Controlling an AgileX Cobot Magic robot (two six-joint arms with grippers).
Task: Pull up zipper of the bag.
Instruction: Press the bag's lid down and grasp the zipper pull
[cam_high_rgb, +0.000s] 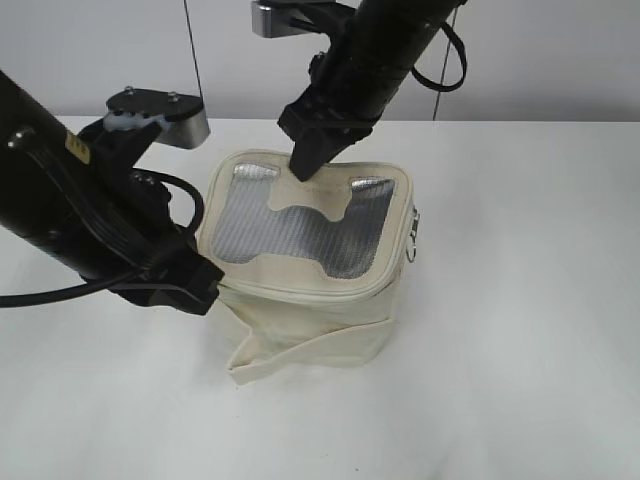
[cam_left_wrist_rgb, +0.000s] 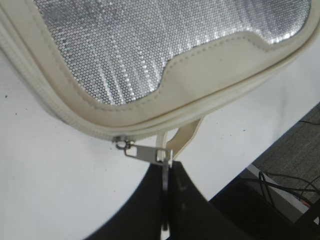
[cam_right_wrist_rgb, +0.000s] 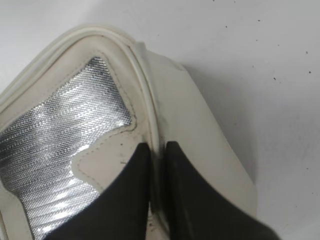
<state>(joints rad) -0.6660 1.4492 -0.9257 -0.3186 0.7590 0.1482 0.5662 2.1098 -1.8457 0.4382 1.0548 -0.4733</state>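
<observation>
Pinched shut on the silver zipper pull (cam_left_wrist_rgb: 145, 151), the left gripper (cam_high_rgb: 200, 283) sits at the bag's near-left corner, low against the side of the bag (cam_high_rgb: 310, 290). Its wrist view shows the flat metal tab running from the slider into the closed dark jaws, with a short cream fabric tab (cam_left_wrist_rgb: 185, 137) hanging just beside it. That hold makes sense: the pull is the only part that can drag the slider along the zipper (cam_left_wrist_rgb: 60, 107), the cream track under the bag's top rim.

On the far side, the right gripper (cam_high_rgb: 312, 160) comes down from above and nips the raised rim at the bag's far edge, its two dark fingers (cam_right_wrist_rgb: 125, 195) nearly together with the cream seam between them. I judge this to be an anchor, keeping the soft bag from sliding or collapsing when the pull is drawn along.

Standing in the middle of the white table (cam_high_rgb: 540, 350), the bag shows its silver mesh panel (cam_high_rgb: 290, 235) facing up and a loose cream strap (cam_high_rgb: 300, 350) drooping across the near side. A second metal pull (cam_high_rgb: 413, 235) hangs at the right edge, untouched. From these views I cannot tell how much track remains unclosed.
</observation>
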